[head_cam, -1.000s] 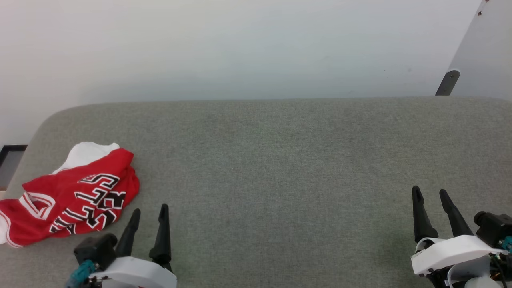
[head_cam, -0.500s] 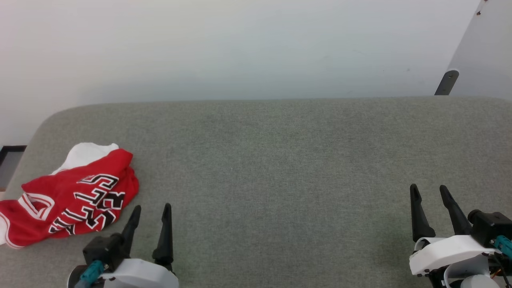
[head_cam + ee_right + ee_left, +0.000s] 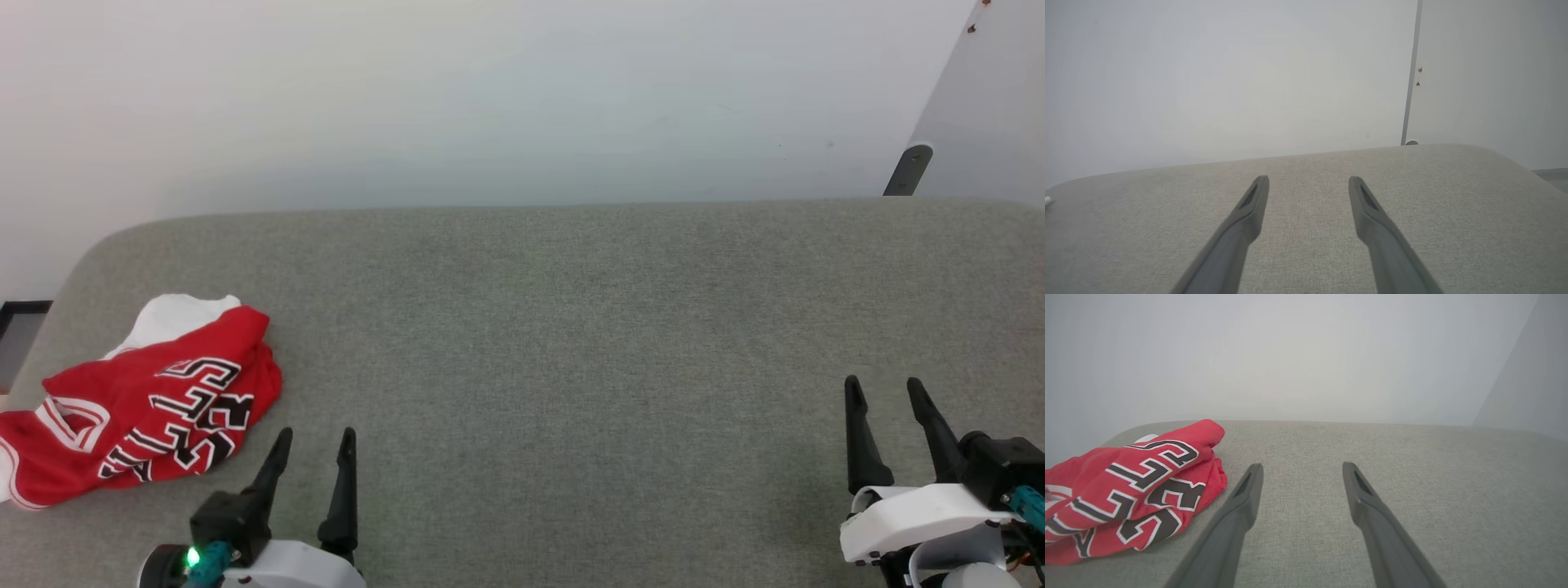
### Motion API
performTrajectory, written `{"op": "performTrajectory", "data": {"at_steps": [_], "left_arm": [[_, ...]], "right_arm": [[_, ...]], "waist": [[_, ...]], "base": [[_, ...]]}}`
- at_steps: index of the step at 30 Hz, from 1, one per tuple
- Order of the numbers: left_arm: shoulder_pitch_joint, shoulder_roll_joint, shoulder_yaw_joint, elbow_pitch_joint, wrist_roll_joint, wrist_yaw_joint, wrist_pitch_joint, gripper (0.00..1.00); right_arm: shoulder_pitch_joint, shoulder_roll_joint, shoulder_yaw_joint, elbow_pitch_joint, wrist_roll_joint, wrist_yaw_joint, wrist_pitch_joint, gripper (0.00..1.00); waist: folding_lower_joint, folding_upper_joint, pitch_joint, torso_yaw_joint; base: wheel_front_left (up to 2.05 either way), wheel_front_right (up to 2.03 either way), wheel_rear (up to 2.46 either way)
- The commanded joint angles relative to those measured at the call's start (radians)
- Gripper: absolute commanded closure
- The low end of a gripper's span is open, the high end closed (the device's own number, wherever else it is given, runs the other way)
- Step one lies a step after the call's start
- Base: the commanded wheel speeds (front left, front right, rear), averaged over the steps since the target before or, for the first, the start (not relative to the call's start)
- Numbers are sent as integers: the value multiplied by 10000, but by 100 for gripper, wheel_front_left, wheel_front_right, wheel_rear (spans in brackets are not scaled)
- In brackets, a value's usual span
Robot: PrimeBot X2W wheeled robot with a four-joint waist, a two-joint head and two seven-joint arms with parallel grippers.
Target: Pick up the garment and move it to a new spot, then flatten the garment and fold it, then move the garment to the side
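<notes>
The garment [image 3: 139, 408], a red jersey shirt with a white sleeve and black white-edged lettering, lies crumpled at the left end of the grey fabric surface [image 3: 571, 343]. In the left wrist view the garment [image 3: 1126, 490] sits just left of my fingers. My left gripper [image 3: 317, 434] stands open near the front edge, a short way right of the shirt, holding nothing. Far off at the lower right, my right gripper [image 3: 884, 384] is open as well, with bare fabric between its fingers [image 3: 1251, 204].
A pale wall runs behind the grey surface's far edge. A dark bracket [image 3: 908, 170] and a wall panel stand at the back right. The surface's rounded left corner drops to a dark floor patch [image 3: 20, 331].
My left gripper has drawn back toward the front edge and slightly right. The right gripper has shifted a little. The garment lies as before.
</notes>
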Motion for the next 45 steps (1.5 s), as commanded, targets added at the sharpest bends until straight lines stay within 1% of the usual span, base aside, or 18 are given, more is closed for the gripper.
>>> {"op": "performTrajectory", "data": {"at_steps": [1, 13, 25, 30, 33, 36, 40, 45], "left_arm": [[-8, 1, 6, 14, 208, -10, -79, 0], [-52, -72, 228, 371, 783, -113, -289, 0], [-69, -206, 454, 409, 767, -277, -345, 0], [-185, -246, 442, 485, 761, -325, -345, 0], [-192, -268, 620, 566, 726, -265, -345, 0], [-157, -318, 725, 665, 713, -251, -345, 0], [-100, -396, 747, 772, 673, -232, -345, 0], [16, -471, 734, 861, 789, -147, -343, 0]], "right_arm": [[-69, 21, -53, 4, -166, 6, -101, 0], [-26, 64, -214, -27, -674, 7, -302, 0], [-20, 84, -285, -4, -372, 6, -374, 0], [41, 86, -168, -39, -308, 6, -374, 0], [110, 86, 114, 8, -245, 6, -374, 0], [209, 81, 347, 48, -175, 6, -372, 0], [287, 81, 791, 96, -166, 6, -360, 0], [235, 80, 1611, 242, -40, 4, -355, 0]], "waist": [[0, 0, 3, 9], [0, 0, 24, 37], [0, 0, 17, 73], [0, 0, 34, 374], [0, 0, 44, 689], [0, 0, 21, 1219], [0, 0, -33, 2157], [0, 0, -165, 3464]], "base": [[0, 0, 0], [0, 0, 0], [0, 0, 0], [0, 0, 0], [0, 0, 0], [0, 0, 0], [0, 0, 0], [0, 0, 0]]}}
